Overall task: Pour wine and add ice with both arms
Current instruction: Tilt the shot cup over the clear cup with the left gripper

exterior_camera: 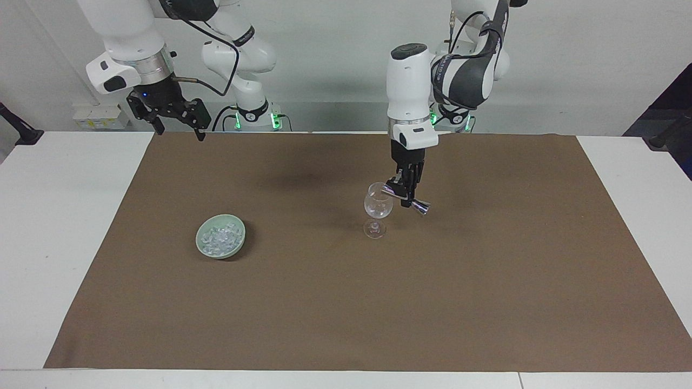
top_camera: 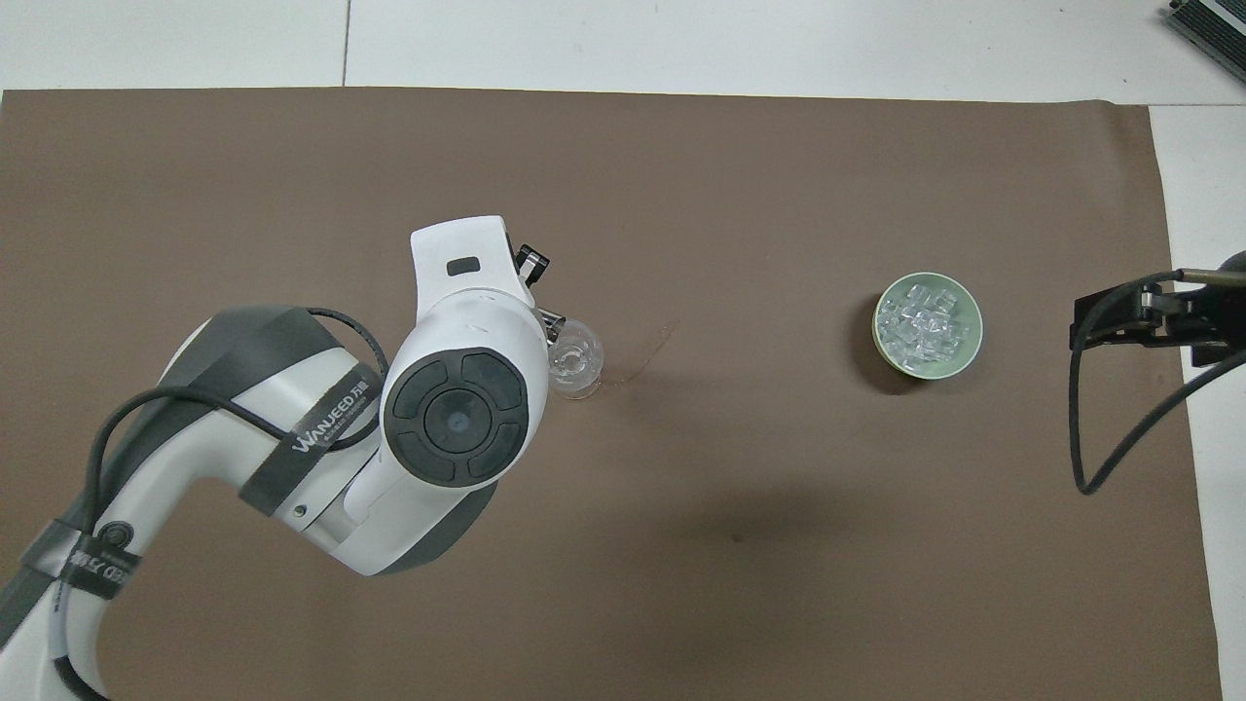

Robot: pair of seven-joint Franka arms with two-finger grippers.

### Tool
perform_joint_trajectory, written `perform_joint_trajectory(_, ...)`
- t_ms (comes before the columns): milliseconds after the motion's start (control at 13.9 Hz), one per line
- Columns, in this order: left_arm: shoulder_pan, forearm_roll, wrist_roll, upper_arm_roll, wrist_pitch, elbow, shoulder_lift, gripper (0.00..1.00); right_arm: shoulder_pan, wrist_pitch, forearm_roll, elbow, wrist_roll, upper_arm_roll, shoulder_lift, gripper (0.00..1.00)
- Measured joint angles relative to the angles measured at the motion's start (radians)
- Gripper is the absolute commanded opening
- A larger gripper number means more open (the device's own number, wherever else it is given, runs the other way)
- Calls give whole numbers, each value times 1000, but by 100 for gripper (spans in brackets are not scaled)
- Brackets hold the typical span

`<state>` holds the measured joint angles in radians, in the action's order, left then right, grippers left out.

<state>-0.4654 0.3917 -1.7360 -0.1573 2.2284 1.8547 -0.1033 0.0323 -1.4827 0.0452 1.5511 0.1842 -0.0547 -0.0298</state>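
Note:
A clear wine glass (exterior_camera: 377, 208) stands upright near the middle of the brown mat; it also shows in the overhead view (top_camera: 574, 358). My left gripper (exterior_camera: 406, 192) is shut on a silver jigger (exterior_camera: 413, 204). It holds the jigger tilted, with one end at the glass's rim. In the overhead view the left arm hides most of the jigger (top_camera: 531, 263). The ice (exterior_camera: 219, 236) is heaped in a pale green bowl (exterior_camera: 239, 244) toward the right arm's end; ice (top_camera: 925, 321) and bowl (top_camera: 971, 352) show in the overhead view. My right gripper (exterior_camera: 180, 131) waits open and empty, raised over the mat's edge by its base.
The brown mat (exterior_camera: 486, 281) covers most of the white table (exterior_camera: 54, 227). The right arm's black cable (top_camera: 1100, 428) hangs over the mat's edge. No bottle shows in either view.

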Motion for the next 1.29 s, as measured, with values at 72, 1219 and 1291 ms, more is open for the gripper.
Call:
perform_joint_trajectory(72, -2, 9, 0, -1, -2, 0, 0, 0, 0, 0, 0, 0, 0, 0, 0, 100)
perform_joint_trajectory(1219, -15, 55, 0, -1, -39, -15, 0, 0, 0, 0, 0, 0, 0, 0, 0, 100)
perform_joint_trajectory(1291, -15, 56, 0, -1, -40, -15, 0, 0, 0, 0, 0, 0, 0, 0, 0, 100)
